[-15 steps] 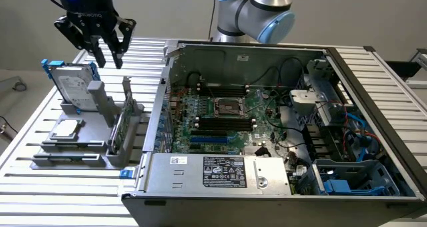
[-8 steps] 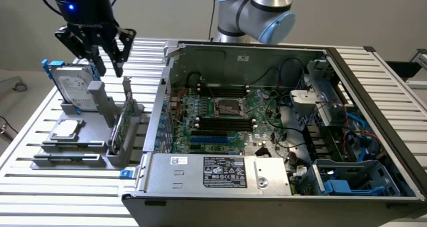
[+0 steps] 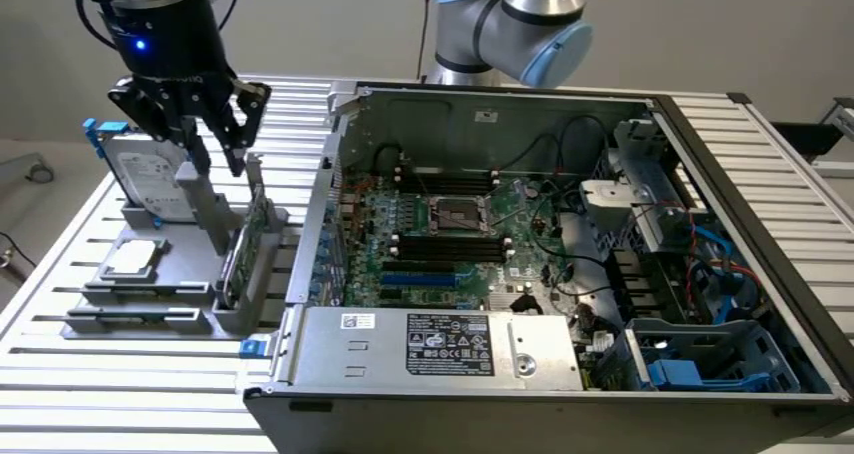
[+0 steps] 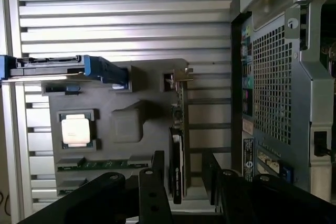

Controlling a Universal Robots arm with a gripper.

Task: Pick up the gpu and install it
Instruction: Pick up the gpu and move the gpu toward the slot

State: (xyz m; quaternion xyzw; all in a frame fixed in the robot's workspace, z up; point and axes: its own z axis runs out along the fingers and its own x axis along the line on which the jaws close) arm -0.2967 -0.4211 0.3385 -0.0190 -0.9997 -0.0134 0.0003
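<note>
The gpu point(image 3: 240, 249) stands on its edge in a slot of the grey holder point(image 3: 160, 299), next to the computer case's outer wall. My gripper point(image 3: 222, 159) hangs above the card's far end, open and holding nothing. In the wrist view the gpu point(image 4: 178, 124) is seen edge-on, its silver bracket at the far end. My gripper point(image 4: 184, 163) is open there, with one dark finger point(image 4: 156, 174) on each side of the card's near end. I cannot tell whether the fingers touch the card.
The open computer case point(image 3: 667, 114) lies at the exterior view's right, its motherboard point(image 3: 454, 234) exposed. In the holder sit a silver hard drive in a blue frame point(image 3: 140, 174) and a small square chip point(image 3: 134, 259). The case's perforated rear wall point(image 4: 278, 77) stands close beside the card.
</note>
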